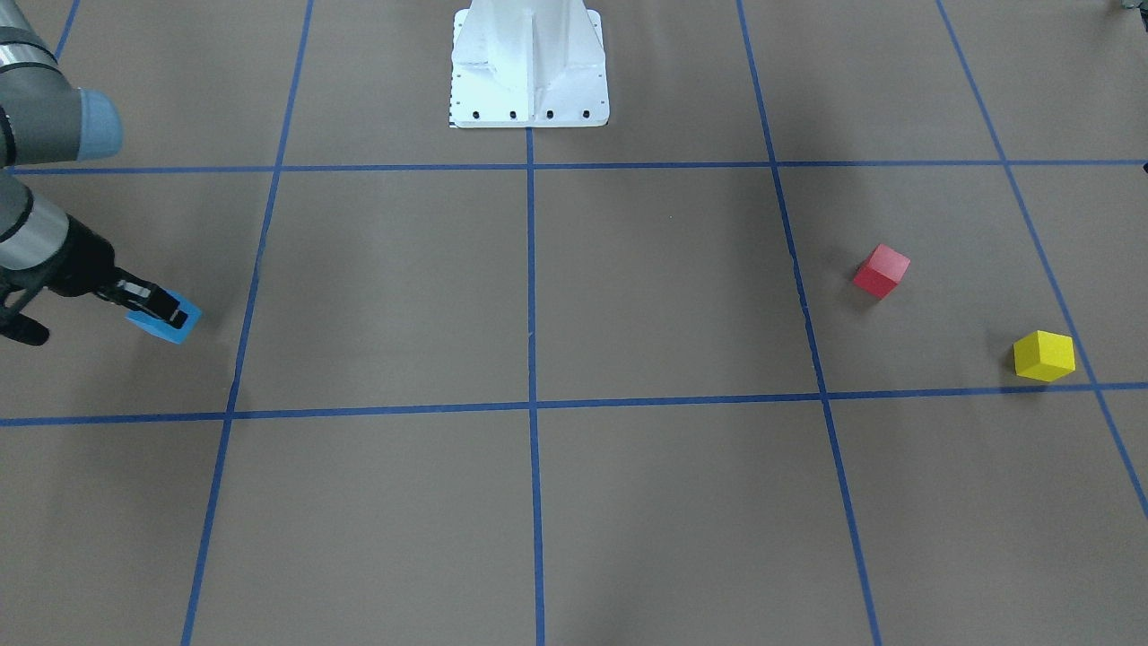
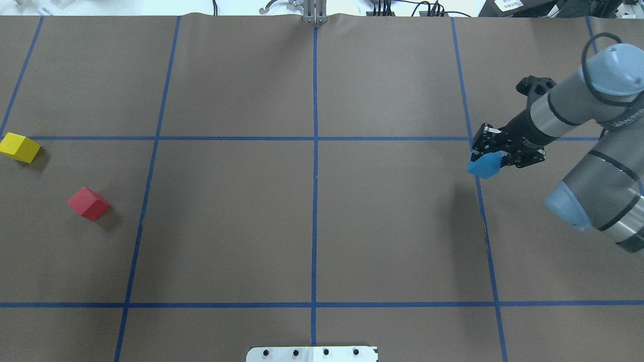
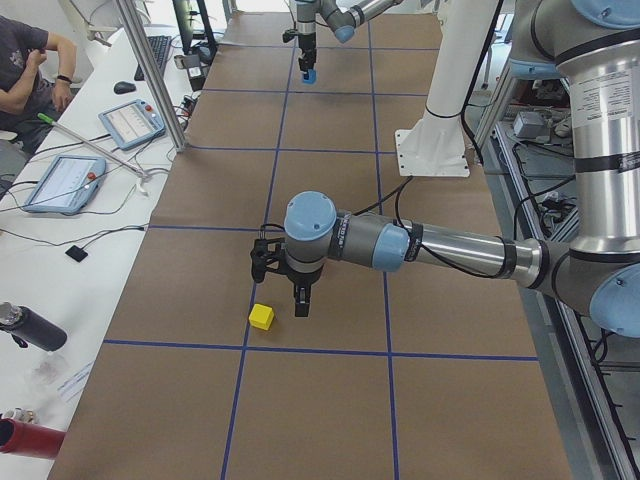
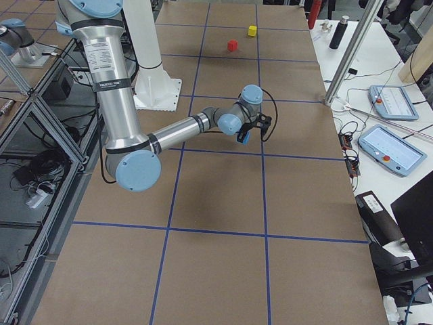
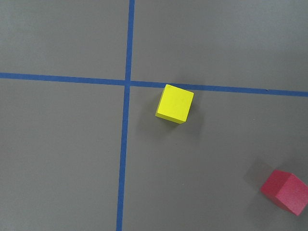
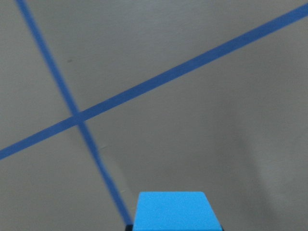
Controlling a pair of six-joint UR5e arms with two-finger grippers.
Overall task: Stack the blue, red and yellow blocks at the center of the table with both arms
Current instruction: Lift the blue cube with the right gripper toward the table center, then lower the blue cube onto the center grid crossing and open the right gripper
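Observation:
My right gripper [image 2: 484, 157] is shut on the blue block [image 2: 485, 165] and holds it above the table on the robot's right side. The block also shows in the front view [image 1: 166, 316] and at the bottom of the right wrist view [image 6: 175, 210]. The red block [image 2: 88, 203] and the yellow block [image 2: 20, 147] lie apart on the table at the far left. The left wrist view looks down on the yellow block [image 5: 175, 103] and the red block [image 5: 285, 192]. My left gripper [image 3: 300, 308] hangs beside the yellow block [image 3: 261, 317]; I cannot tell whether it is open or shut.
The white robot base [image 1: 529, 67] stands at the robot's edge of the table. Blue tape lines [image 2: 315, 151] divide the brown table into squares. Tablets [image 3: 62, 182] and an operator [image 3: 25, 60] are on a side bench beyond the table's far edge.

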